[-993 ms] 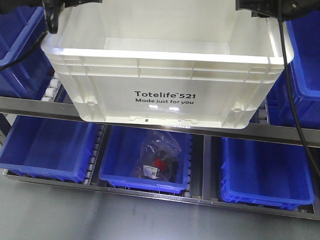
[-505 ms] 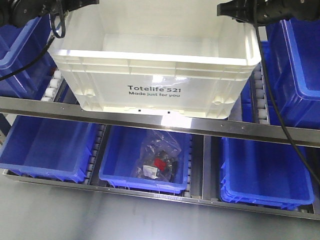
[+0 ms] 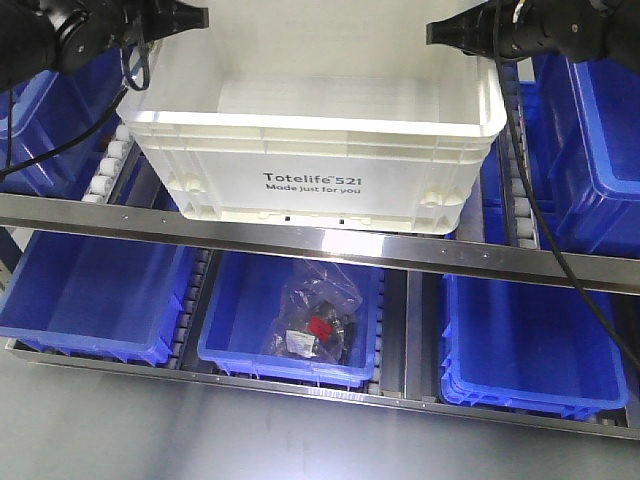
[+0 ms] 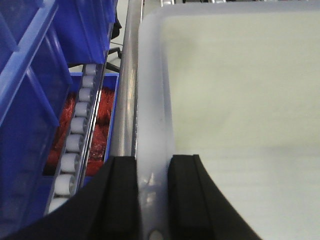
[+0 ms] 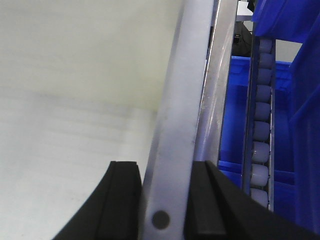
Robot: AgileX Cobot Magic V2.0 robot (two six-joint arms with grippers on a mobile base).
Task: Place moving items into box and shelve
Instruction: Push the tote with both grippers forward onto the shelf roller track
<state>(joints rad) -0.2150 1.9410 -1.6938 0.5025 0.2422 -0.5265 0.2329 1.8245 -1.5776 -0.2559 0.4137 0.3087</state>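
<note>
The box [image 3: 315,150], a large white crate printed "Totelife 521", sits on the upper shelf level behind the steel rail [image 3: 320,242]. My left gripper [image 3: 190,16] is shut on its left rim. In the left wrist view the black fingers [image 4: 122,200] press both sides of that rim [image 4: 152,150], with my left gripper [image 4: 152,200] straddling it. My right gripper [image 3: 440,33] is shut on the right rim. Its fingers [image 5: 122,200] flank the rim [image 5: 172,125] in the right wrist view, my right gripper [image 5: 165,200] astride it. The moving items are out of view; only pale crate floor shows.
Blue bins [image 3: 60,110] [image 3: 600,130] stand close on both sides of the box, with white roller tracks [image 3: 108,165] [image 5: 260,130] between. Lower shelf: three blue bins, the middle one holding a plastic bag of dark parts [image 3: 318,322]. Red material [image 4: 62,130] fills a bin on the left.
The box has moved away from the camera, deeper onto the upper shelf behind the steel rail. Both grippers travelled with it and now show at the top corners.
</note>
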